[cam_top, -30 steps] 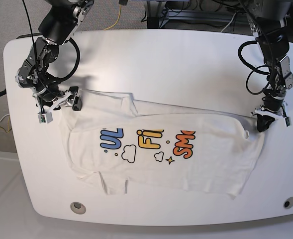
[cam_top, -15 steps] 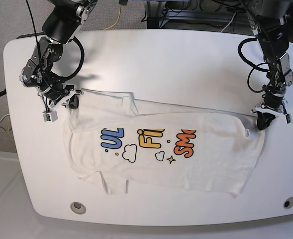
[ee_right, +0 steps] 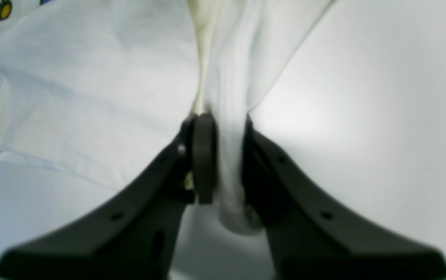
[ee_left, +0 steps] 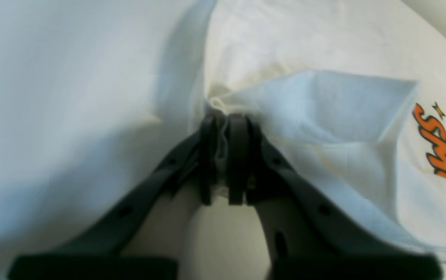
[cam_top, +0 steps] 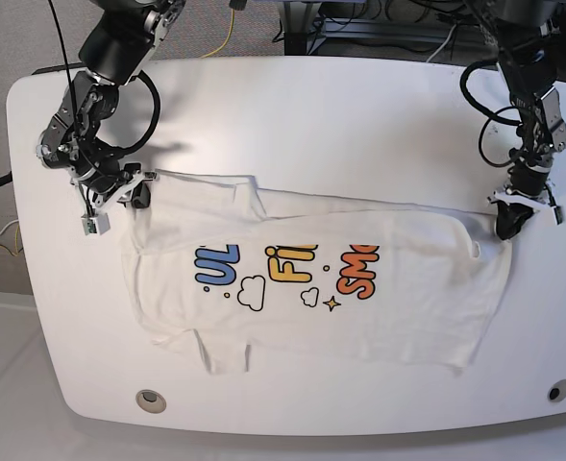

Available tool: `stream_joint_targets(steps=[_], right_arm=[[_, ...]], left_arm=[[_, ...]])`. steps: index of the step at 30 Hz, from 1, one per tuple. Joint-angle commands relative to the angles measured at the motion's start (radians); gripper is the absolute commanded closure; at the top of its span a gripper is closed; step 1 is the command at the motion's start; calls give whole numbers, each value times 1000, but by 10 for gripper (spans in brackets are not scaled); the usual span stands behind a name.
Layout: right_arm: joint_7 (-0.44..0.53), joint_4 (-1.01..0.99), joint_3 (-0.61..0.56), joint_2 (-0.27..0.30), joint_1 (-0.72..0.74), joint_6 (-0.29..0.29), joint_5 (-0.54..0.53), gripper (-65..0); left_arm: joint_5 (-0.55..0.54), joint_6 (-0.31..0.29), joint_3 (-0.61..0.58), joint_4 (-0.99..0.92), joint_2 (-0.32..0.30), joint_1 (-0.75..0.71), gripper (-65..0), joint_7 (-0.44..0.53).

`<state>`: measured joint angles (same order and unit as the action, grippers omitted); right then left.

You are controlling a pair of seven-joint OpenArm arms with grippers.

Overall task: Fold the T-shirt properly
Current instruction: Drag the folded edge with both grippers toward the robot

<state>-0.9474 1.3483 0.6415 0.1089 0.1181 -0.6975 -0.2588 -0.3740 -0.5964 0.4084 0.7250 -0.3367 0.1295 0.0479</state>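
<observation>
From my seat the table [cam_top: 359, 106] is partly covered by the T-shirt [cam_top: 388, 317], lying print-up across the middle and already doubled over once, so I'd say we're partway with more folds left. Right gripper [cam_top: 134, 195], at about 9 o'clock, is pinched on a bunched corner of it. Left gripper [cam_top: 509, 223], at 3 o'clock, is clamped on the opposite edge.

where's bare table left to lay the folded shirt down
The wide strip of table behind the T-shirt, between the two arms, is bare. A narrower band runs along the near edge. The middle is covered by the shirt, pinched at both far corners.
</observation>
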Motion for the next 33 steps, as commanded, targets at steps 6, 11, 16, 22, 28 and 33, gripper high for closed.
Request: stream_joint_targets(steps=[6, 11, 16, 22, 28, 33], right_arm=[[-3, 12, 2, 21, -8, -1, 8, -98], [-3, 12, 2, 35, -27, -1, 8, -97], [-3, 15, 2, 41, -41, -1, 8, -96], [-3, 15, 4, 64, -67, -1, 0, -94], [-3, 16, 8, 70, -80, -1, 0, -94], [-3, 18, 8, 70, -113, -1, -1, -94]], left_arm=[[45, 22, 1, 106, 21, -127, -49, -76], [45, 22, 1, 181, 34, -199, -49, -76], [46, 22, 1, 247, 72, -255, -49, -79], [46, 22, 1, 311, 74, -302, -49, -147], [46, 25, 2, 379, 86, -348, -49, -174], [46, 26, 2, 422, 87, -390, -49, -185]])
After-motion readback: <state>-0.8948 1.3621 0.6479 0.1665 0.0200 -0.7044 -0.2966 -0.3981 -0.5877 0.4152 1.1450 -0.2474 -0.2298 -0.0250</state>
